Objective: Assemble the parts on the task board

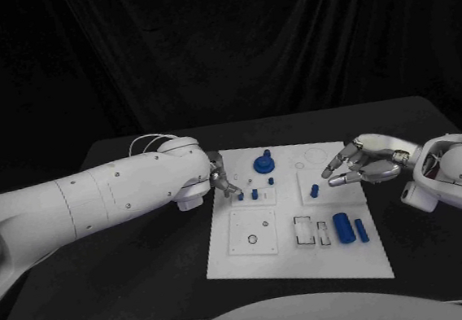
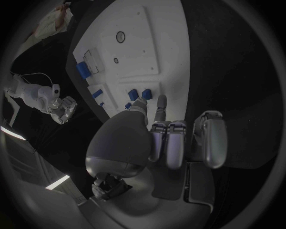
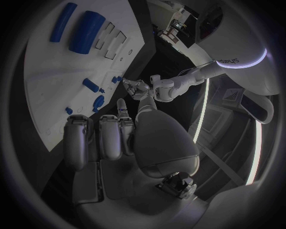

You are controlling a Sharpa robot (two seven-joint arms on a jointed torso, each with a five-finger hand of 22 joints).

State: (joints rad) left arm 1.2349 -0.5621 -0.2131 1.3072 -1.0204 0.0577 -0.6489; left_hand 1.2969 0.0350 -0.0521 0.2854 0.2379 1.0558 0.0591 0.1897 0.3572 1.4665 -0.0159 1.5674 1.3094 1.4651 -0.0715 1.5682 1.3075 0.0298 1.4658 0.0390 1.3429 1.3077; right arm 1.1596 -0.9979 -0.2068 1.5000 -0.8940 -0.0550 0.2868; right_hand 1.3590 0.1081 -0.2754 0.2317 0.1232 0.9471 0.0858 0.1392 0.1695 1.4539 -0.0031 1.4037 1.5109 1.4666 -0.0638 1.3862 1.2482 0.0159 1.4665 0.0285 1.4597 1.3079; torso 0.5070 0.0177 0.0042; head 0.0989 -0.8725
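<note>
1. Head view: the white task board [image 1: 297,236] lies in the middle of the black table [image 1: 118,268], and every place below is given relative to this board.
2. On the board's near right part a large blue cylinder [image 1: 343,229] lies flat, with a slimmer blue rod [image 1: 361,229] just beside it, toward the right edge.
3. A round blue knob part [image 1: 264,163] stands near the board's far edge.
4. Two small blue pegs [image 1: 247,195] stand near the board's left edge, and a further small blue piece [image 1: 314,190] sits toward its right side.
5. The left hand [image 1: 223,179] is at the board's left edge, its fingertips down by the small pegs; whether it pinches one I cannot tell.
6. In the left wrist view that hand's fingers [image 2: 161,107] reach to just beside the pegs on the board.
7. The right hand [image 1: 357,163] hovers over the board's right edge, fingers curled loosely but apart, holding nothing.
</note>
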